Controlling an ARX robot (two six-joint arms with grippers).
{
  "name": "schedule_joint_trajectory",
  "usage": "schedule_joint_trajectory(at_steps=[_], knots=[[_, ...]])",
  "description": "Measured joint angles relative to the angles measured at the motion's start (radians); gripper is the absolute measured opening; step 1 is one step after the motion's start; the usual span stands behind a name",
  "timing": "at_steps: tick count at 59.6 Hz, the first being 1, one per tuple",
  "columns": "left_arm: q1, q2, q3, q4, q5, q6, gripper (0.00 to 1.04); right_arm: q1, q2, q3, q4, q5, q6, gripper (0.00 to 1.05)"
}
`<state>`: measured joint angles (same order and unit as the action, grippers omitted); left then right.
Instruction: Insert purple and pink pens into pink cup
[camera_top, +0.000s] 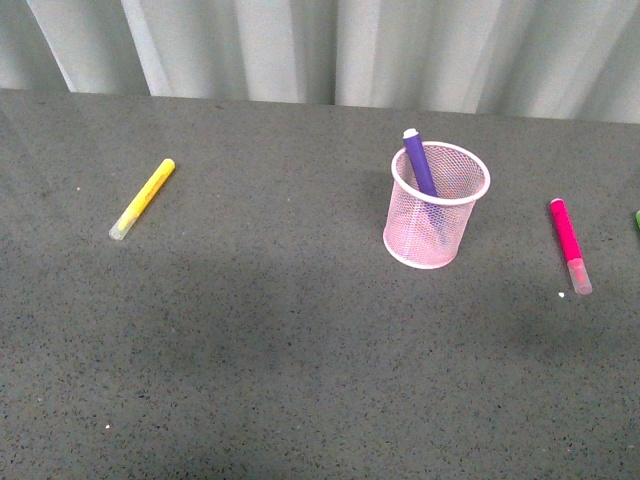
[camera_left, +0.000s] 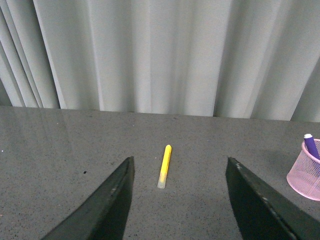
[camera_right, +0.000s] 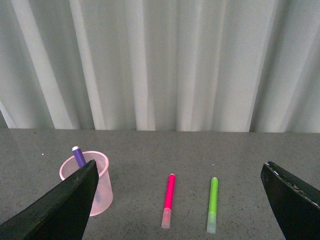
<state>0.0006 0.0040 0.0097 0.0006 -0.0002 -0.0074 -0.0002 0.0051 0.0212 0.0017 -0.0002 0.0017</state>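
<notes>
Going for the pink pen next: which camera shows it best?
Right wrist view: the pink pen lies whole, near the centre. Front view shows it whole too, but close to the picture's right edge. Left wrist view misses it.

Purple pen (camera_top: 421, 165) leans inside the pink cup (camera_top: 436, 205); pink pen (camera_top: 570, 244) lies right, yellow marker (camera_top: 143, 198) far left

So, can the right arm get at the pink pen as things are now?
Probably yes. The right gripper is open, and the pink pen lies flat between the pink cup and a green pen, touching neither, with nothing over it.
</notes>
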Motion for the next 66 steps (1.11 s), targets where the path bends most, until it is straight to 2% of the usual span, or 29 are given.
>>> schedule_joint_trajectory(at_steps=[9,13,25,31,34,44,50,54,58,66], knots=[[0.0,0.0,0.0,0.0,0.0,0.0,0.91,0.0,0.0,0.0,0.0,0.0,0.0,0.98],[0.0,0.0,0.0,0.0,0.0,0.001,1.0,0.0,0.0,0.0,0.0,0.0,0.0,0.98],[0.0,0.0,0.0,0.0,0.0,0.002,0.98,0.0,0.0,0.0,0.0,0.0,0.0,0.98],[0.0,0.0,0.0,0.0,-0.001,0.003,0.98,0.045,0.092,0.0,0.071,0.208,0.093,0.98],[0.0,0.0,0.0,0.0,0.0,0.003,0.98,0.037,0.196,0.001,0.18,0.24,0.132,0.98],[0.0,0.0,0.0,0.0,0.0,0.003,0.98,-0.058,0.649,0.101,0.523,0.105,0.208,0.98],[-0.001,0.0,0.0,0.0,0.0,0.003,0.98,-0.108,0.91,0.248,0.586,0.031,0.219,0.98],[0.0,0.0,0.0,0.0,0.0,0.003,0.98,-0.126,1.056,0.345,0.583,0.011,0.218,0.98],[0.0,0.0,0.0,0.0,0.0,0.003,0.98,-0.134,1.217,0.474,0.517,-0.012,0.208,0.98],[0.0,0.0,0.0,0.0,0.0,0.003,0.98,-0.086,1.571,0.821,0.202,-0.072,0.143,0.98]])
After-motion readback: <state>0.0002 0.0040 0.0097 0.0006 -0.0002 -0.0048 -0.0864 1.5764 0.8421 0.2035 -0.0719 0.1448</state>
